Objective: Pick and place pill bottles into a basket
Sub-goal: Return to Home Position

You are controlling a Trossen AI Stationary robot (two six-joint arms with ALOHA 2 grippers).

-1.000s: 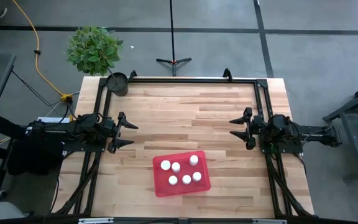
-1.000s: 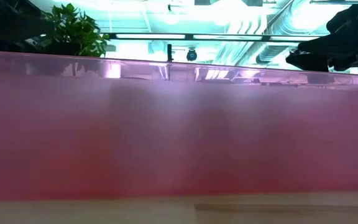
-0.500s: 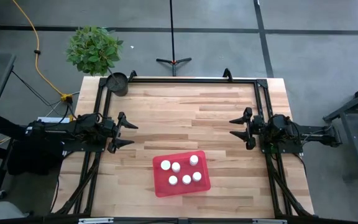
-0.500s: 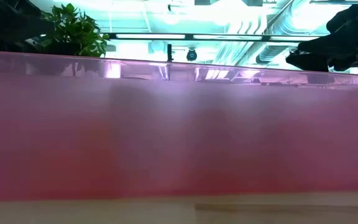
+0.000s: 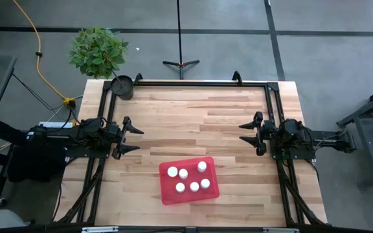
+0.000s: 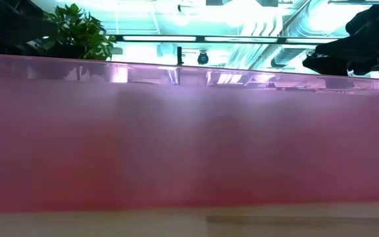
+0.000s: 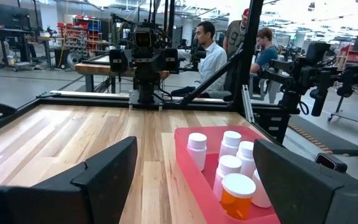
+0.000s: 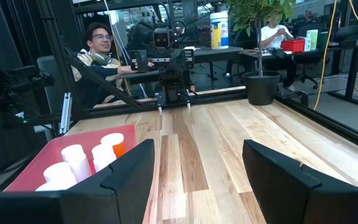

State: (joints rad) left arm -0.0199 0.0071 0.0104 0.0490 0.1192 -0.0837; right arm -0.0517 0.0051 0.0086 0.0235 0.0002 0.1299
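Table (image 5: pixel 193 110): light wood top with a black frame round its edges. Potted plant (image 5: pixel 98 52) stands on the far-left corner, in a small dark pot (image 5: pixel 122 85).

L arm is at the left edge, mid-depth. Left gripper (image 5: pixel 136 140) points inward, fingers spread wide, holding nothing, well apart from the basket. R arm is at the right edge, mirror posn. Right gripper (image 5: pixel 243 134) is part open and empty.

Basket (image 5: pixel 168 195): red translucent tray, near-centre of the table, slightly skewed to the table edge. Its wall fills most of the low view.

Pill bottles (image 5: pixel 183 173): 6 counted, all inside the basket, upright, white caps up, approx. 2 rows of 3. At least one has an amber body (image 7: pixel 237 194); the others seen are white. None seen on the bare tabletop.
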